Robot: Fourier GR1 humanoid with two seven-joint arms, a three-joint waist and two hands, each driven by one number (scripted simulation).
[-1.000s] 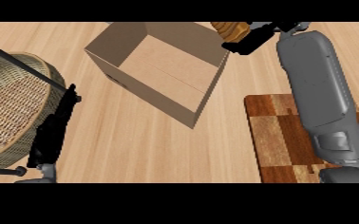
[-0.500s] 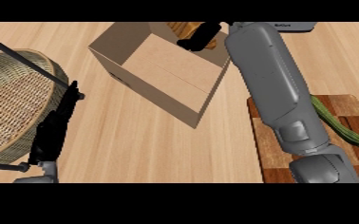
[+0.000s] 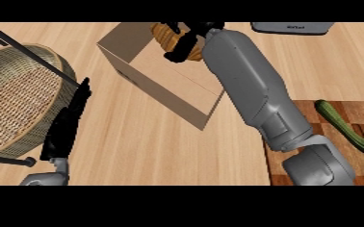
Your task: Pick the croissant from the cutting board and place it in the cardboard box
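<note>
The open cardboard box (image 3: 165,84) stands on the counter at upper middle. My right hand (image 3: 186,44) reaches over its far side, fingers curled round the golden-brown croissant (image 3: 166,36), which sits above the box's back part. The grey right forearm (image 3: 252,86) stretches from the lower right up to the box. A corner of the wooden cutting board (image 3: 305,125) shows at the right, partly behind the arm. My left hand (image 3: 68,125) rests open at the lower left, fingers straight, beside the basket.
A wicker basket (image 3: 28,96) with a dark handle fills the left edge. A green cucumber (image 3: 340,122) lies on the cutting board at the right. A grey appliance (image 3: 292,27) sits at the top right edge.
My right hand has carried the croissant leftward, from the box's right side to over the box's back part. The right arm has moved aside, bringing the cucumber into sight. The left hand has stayed put.
</note>
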